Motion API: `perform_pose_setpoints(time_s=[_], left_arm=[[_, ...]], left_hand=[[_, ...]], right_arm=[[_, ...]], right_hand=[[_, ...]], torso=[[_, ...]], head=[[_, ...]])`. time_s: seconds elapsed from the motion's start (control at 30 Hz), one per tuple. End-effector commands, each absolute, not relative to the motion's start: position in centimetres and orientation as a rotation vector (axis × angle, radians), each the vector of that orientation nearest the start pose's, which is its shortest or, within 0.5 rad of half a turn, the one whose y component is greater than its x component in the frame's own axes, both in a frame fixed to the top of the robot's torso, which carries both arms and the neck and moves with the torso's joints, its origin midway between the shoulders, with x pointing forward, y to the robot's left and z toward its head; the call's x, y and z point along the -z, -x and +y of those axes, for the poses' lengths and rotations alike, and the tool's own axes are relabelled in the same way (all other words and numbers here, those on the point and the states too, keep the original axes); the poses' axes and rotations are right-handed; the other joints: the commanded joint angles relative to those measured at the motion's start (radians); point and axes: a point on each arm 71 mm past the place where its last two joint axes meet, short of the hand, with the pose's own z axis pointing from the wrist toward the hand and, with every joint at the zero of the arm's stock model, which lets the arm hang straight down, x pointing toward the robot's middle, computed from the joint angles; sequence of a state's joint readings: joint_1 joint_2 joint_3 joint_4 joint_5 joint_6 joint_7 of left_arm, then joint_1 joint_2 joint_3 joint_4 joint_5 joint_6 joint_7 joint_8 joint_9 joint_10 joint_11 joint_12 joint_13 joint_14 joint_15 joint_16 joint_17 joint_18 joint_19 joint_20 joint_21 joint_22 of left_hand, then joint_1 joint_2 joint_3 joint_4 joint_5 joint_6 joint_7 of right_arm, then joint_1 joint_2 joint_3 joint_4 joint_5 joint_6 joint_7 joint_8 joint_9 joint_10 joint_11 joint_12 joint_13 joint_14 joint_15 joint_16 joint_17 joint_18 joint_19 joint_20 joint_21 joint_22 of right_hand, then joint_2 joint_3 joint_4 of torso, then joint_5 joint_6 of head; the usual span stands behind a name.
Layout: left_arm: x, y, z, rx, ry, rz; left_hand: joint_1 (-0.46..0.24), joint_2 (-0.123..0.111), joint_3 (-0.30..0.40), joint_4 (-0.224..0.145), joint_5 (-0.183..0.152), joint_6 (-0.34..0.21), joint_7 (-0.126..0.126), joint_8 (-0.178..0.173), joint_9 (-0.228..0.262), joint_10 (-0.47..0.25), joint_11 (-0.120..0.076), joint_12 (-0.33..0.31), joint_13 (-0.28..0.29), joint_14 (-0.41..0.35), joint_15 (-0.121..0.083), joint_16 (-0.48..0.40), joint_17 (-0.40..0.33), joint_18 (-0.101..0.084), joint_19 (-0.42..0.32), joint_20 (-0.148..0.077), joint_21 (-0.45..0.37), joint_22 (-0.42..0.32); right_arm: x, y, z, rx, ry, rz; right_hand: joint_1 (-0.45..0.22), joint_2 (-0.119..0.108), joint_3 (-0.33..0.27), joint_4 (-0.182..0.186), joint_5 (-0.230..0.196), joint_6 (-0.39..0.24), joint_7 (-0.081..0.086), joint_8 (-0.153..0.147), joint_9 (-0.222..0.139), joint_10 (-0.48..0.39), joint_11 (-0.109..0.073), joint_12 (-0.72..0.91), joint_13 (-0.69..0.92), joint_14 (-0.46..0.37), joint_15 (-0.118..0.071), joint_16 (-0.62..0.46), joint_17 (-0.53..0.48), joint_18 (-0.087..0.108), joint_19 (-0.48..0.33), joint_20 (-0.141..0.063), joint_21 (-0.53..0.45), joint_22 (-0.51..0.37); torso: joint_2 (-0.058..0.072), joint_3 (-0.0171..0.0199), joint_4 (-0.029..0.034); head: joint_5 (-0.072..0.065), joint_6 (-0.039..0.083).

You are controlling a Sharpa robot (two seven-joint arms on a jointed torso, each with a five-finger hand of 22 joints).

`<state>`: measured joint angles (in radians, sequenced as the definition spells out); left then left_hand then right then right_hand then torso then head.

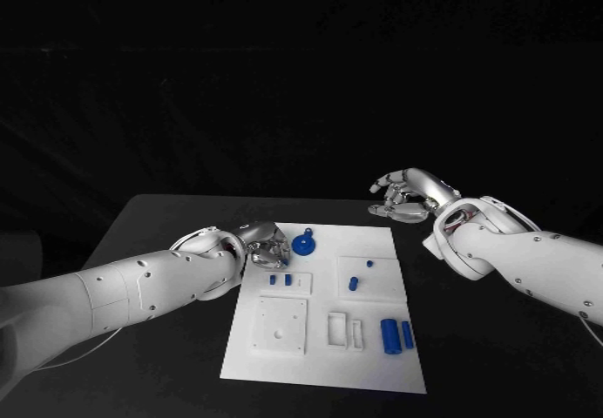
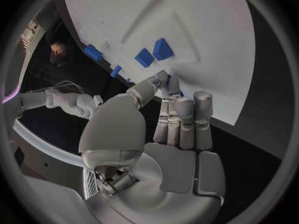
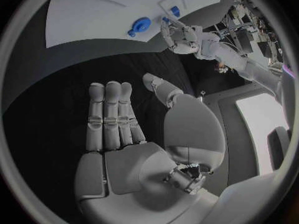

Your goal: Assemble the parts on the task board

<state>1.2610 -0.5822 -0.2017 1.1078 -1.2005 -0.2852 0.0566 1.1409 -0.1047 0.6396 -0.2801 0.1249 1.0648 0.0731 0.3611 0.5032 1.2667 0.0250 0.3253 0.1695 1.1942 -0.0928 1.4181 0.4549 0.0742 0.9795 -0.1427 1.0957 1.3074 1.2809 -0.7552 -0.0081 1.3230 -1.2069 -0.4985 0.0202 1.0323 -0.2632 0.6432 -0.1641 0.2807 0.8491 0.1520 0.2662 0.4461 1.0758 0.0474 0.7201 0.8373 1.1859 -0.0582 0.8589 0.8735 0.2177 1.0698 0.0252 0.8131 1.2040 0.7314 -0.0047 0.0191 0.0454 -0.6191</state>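
Just beside the left robot hand (image 1: 261, 246), a round blue part (image 1: 304, 243).

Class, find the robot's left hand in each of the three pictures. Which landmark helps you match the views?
Head view: the left hand is left of centre, at the board's far left part, beside the round blue part.
Left wrist view: it fills the middle, with its fingertips over the board's edge.
Right wrist view: small, beyond the right hand, again beside the round blue part.
Shared landmark: the white board.
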Motion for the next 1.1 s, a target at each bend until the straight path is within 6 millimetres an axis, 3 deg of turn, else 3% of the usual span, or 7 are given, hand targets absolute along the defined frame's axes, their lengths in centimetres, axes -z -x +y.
perform_pose_setpoints(time_s=[0.03,0.6,0.8,1.1], left_arm=[[23.52,-54.36,18.07,0.645,-0.095,1.869],[24.01,-54.34,17.51,0.555,-0.177,1.914],[23.87,-54.31,17.60,0.574,-0.173,1.896],[23.52,-54.26,17.86,0.604,-0.145,1.850]], left_hand=[[-0.003,0.012,0.006,0.000,0.004,0.016,0.010,0.001,0.001,0.006,-0.003,-0.005,-0.001,0.006,0.003,0.004,-0.002,0.055,0.000,-0.041,0.004,0.009],[-0.004,0.013,0.007,-0.001,0.003,0.012,0.012,-0.002,0.000,0.005,-0.002,-0.009,-0.003,0.002,0.004,0.000,-0.004,0.053,-0.003,-0.041,0.003,0.009],[0.002,0.002,0.009,-0.003,-0.001,0.007,0.014,-0.006,-0.001,0.003,-0.001,-0.013,-0.004,-0.002,0.005,-0.003,-0.007,0.053,-0.008,-0.040,0.001,0.009],[0.037,-0.034,0.017,-0.007,0.000,-0.096,0.051,-0.066,-0.028,0.004,0.001,-0.019,-0.006,-0.007,0.007,-0.006,-0.012,0.049,-0.016,-0.038,-0.001,0.008]], right_arm=[[13.07,-53.91,-21.97,-0.733,-0.096,1.411],[13.15,-53.95,-21.91,-0.732,-0.097,1.414],[13.17,-53.95,-21.98,-0.731,-0.097,1.414],[13.27,-53.96,-22.10,-0.728,-0.097,1.424]], right_hand=[[0.007,-0.002,-0.001,-0.003,0.004,0.002,0.009,0.005,-0.001,-0.009,0.001,-0.007,-0.001,0.006,0.001,-0.005,-0.001,0.044,0.003,0.002,-0.007,0.002],[0.007,-0.001,-0.001,-0.004,0.005,0.002,0.009,0.006,-0.001,-0.009,0.001,-0.006,-0.003,0.006,0.001,-0.006,-0.001,0.044,0.003,0.003,-0.007,0.002],[0.007,-0.001,-0.001,-0.004,0.005,0.002,0.009,0.006,-0.001,-0.009,0.001,-0.006,-0.004,0.006,0.001,-0.006,-0.001,0.044,0.003,0.003,-0.008,0.002],[0.008,-0.002,-0.001,-0.007,0.005,0.001,0.009,0.005,-0.002,-0.011,0.002,-0.007,-0.007,0.005,0.002,-0.008,-0.001,0.044,0.002,0.003,-0.010,0.002]], torso=[[0.000,-0.0004,-0.0015],[0.000,0.0000,-0.0006],[0.000,-0.0004,-0.0011],[0.000,-0.0013,-0.0004]], head=[[0.002,0.000],[-0.001,-0.003],[-0.001,-0.002],[-0.002,-0.001]])
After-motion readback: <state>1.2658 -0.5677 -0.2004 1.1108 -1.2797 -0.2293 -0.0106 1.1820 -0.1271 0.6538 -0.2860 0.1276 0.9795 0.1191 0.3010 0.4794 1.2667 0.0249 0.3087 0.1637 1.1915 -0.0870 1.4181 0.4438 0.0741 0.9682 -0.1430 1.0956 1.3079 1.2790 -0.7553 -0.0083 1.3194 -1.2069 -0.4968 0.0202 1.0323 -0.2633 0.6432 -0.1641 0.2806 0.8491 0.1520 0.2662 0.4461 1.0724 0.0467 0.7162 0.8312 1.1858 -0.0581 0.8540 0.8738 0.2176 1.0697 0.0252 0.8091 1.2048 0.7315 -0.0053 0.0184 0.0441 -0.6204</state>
